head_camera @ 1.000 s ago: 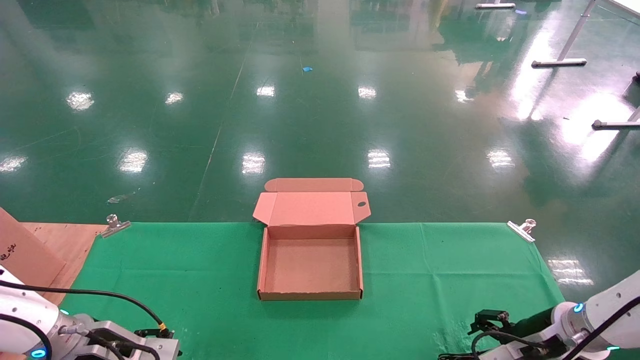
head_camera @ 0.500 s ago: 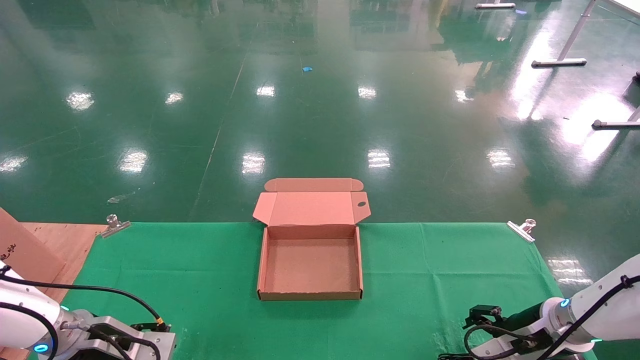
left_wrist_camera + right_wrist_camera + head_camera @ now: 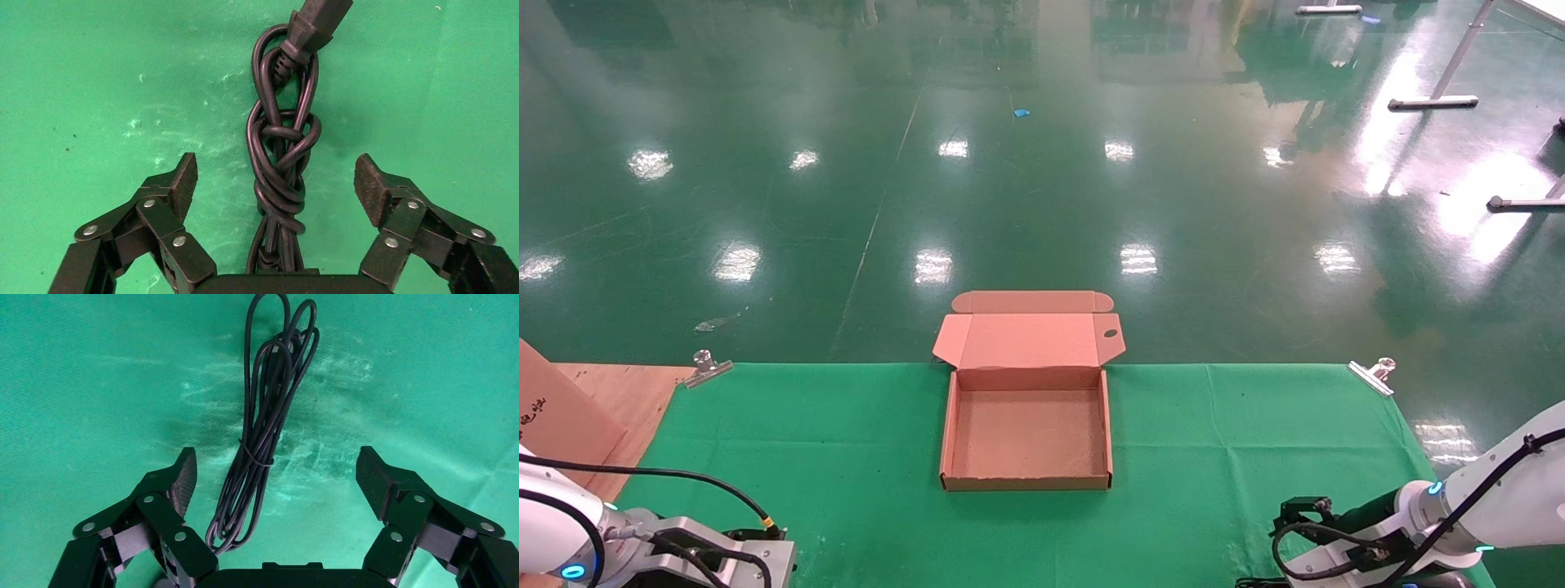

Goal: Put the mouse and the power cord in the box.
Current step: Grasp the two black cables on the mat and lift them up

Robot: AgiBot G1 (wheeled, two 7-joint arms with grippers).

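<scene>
Brown cardboard is what the shallow square box (image 3: 1026,433) is made of; it is seen in the head view at the middle of the green cloth-covered table (image 3: 846,441), with its hinged lid folded back over the far edge and nothing inside. By this it is judged that no part of the task is done yet: both things are still to be put in.

The thick black power cord (image 3: 281,159), knotted in a loose bundle with a chunky connector at one end, lies flat on the cloth in the left wrist view. The left gripper (image 3: 276,182) is held over it with the jaws spread wide, one pad on each side of the bundle and neither touching it.

In the right wrist view a thin black cable (image 3: 260,435), folded in long loops and tied at the middle, lies on the cloth. It is taken to be the cable of the mouse, but the mouse body itself is not shown. The right gripper (image 3: 276,476) is likewise released, with the loops between its pads and no contact.

In the head view both arms are seen low at the near corners, well apart from the box. It is judged that two grasps, two carries and two releases remain.
</scene>
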